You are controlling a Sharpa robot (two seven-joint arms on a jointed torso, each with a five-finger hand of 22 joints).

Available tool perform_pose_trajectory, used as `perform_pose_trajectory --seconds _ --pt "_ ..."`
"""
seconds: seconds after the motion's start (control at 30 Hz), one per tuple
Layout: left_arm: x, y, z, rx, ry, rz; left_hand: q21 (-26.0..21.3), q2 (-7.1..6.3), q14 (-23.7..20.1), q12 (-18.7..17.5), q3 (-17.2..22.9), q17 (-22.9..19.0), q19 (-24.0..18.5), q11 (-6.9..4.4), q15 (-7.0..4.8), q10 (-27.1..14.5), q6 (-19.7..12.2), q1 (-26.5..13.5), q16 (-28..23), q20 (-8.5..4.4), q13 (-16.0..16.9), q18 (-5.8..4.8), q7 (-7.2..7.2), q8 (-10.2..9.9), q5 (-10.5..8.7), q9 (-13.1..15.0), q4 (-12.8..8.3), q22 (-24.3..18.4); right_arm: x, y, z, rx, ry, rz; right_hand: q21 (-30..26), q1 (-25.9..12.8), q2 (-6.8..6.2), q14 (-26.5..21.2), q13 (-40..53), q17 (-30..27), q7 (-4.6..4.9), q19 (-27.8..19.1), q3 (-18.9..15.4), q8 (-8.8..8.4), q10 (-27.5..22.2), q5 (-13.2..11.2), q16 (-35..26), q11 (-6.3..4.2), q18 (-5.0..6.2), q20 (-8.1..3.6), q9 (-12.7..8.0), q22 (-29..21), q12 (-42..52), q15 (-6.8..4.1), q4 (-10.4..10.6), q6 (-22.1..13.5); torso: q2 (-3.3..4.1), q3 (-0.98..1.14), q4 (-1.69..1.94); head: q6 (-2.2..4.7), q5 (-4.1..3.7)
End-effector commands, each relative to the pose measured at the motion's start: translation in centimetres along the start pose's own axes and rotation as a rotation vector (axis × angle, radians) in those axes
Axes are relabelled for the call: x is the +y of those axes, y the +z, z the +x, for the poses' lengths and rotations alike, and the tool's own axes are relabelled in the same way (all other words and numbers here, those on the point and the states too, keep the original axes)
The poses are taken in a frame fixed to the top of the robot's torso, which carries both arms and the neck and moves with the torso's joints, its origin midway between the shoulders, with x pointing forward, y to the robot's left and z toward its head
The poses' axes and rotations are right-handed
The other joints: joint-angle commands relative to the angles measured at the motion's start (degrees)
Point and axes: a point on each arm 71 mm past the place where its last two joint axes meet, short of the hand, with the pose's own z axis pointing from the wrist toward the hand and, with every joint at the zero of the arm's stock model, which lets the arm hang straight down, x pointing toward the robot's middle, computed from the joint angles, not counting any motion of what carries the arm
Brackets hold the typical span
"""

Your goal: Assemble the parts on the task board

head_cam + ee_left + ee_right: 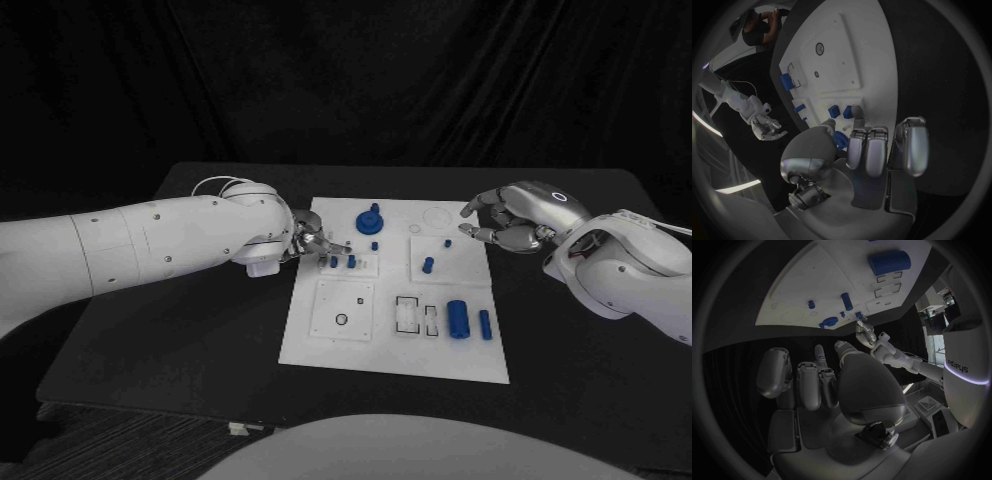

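Note:
The white task board (325, 340) lies mid-table. My left hand (307, 244) hovers at its far left edge, one fingertip (856, 111) reaching beside two small blue pegs (342, 262) standing in a socket block. A blue piece (840, 140) shows between its thumb and fingers; I cannot tell whether it is held. A blue gear-like part (372, 217) stands at the far edge. My right hand (505, 220) hangs above the board's far right corner, fingers half curled and apart, nothing in them. A blue peg (430, 264), a large blue cylinder (457, 318) and a thinner one (485, 322) lie on the right half.
A black ring (340, 320) sits in the near left panel of the board. White rectangular slots (418, 316) lie next to the large cylinder. Black table (173, 340) surrounds the board, with open room on the near left and near right.

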Motion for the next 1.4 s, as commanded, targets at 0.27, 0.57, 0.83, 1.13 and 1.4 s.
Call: perform_pose_trajectory --seconds 0.27,0.57,0.83,1.13,1.4 --pt "-0.1 0.0 0.0 -0.028 -0.019 0.044 -0.2 1.23 6.1 0.2 -1.0 15.1 -0.1 -0.01 0.15 6.1 -1.3 0.8 0.2 -0.06 15.1 0.16 -0.11 0.5 2.30 0.9 -0.1 11.4 -0.1 0.0 0.1 0.001 0.000 0.016 -0.5 0.5 0.04 4.1 15.1 6.8 0.08 0.1 0.4 -0.07 5.9 0.3 -0.4 0.45 0.23 0.02 -0.1 8.8 0.2 0.53 0.2 0.2 -0.01 -0.03 0.02 -0.01 0.00" --pt "0.1 -1.7 -2.6 -0.225 -0.011 0.106 0.6 -0.66 6.1 0.2 -2.5 15.1 0.5 -0.25 -0.06 6.1 -1.0 6.0 0.2 -0.20 15.1 -0.04 -0.41 1.5 3.49 1.6 -0.3 11.7 -0.3 -0.3 0.0 -0.004 -0.001 0.024 -0.8 0.3 0.05 4.1 15.1 6.6 0.10 0.0 0.4 -0.07 5.9 0.3 -0.7 0.47 0.27 0.03 -0.1 8.7 0.2 0.55 0.3 0.2 -0.04 0.00 0.02 -0.01 -0.73" --pt "-3.0 -4.4 -7.2 -0.431 0.133 0.323 -2.6 -2.07 6.1 -0.2 -2.5 15.1 -1.9 1.12 1.01 5.4 -8.6 17.5 0.2 0.42 14.6 0.62 1.20 0.4 2.64 0.6 -2.0 10.7 -0.3 -0.4 -0.2 -0.019 -0.001 0.021 -1.0 0.0 0.01 4.0 15.1 6.4 0.10 0.0 0.3 -0.07 5.9 0.0 -0.9 0.48 0.31 0.05 -0.2 8.7 0.2 0.57 0.6 0.3 -0.08 -0.06 -0.04 -0.01 -0.92" --pt "-6.9 -3.9 -6.9 -0.562 0.539 0.655 -15.4 -5.94 -15.2 -63.0 5.3 -8.4 -13.7 5.53 4.79 -53.0 -20.2 35.8 -19.3 4.65 -38.9 3.57 3.05 -20.8 -3.46 -34.4 -6.5 6.9 -0.2 -0.3 -0.2 -0.022 0.003 0.011 -0.9 -0.1 0.02 4.0 15.1 6.4 0.09 0.0 0.3 -0.07 5.9 -0.1 -0.9 0.47 0.30 0.05 -0.2 8.7 0.2 0.57 0.7 0.3 0.08 0.12 0.00 -0.01 -1.48" --pt "-7.6 -1.2 -4.3 -0.515 0.664 0.704 -17.8 -7.37 -13.2 -68.4 7.7 -14.4 -10.5 2.86 2.47 -50.0 -9.9 39.2 -20.8 2.53 -56.2 3.42 -1.76 -20.6 -1.97 -50.8 -12.3 6.7 -0.2 -0.4 -0.2 -0.025 0.004 0.008 -0.9 0.0 0.02 4.0 15.1 6.4 0.08 0.0 0.3 -0.07 5.9 -0.1 -0.9 0.47 0.29 0.05 -0.2 8.7 0.2 0.57 0.7 0.3 0.33 -0.11 -0.13 -0.01 -1.39"
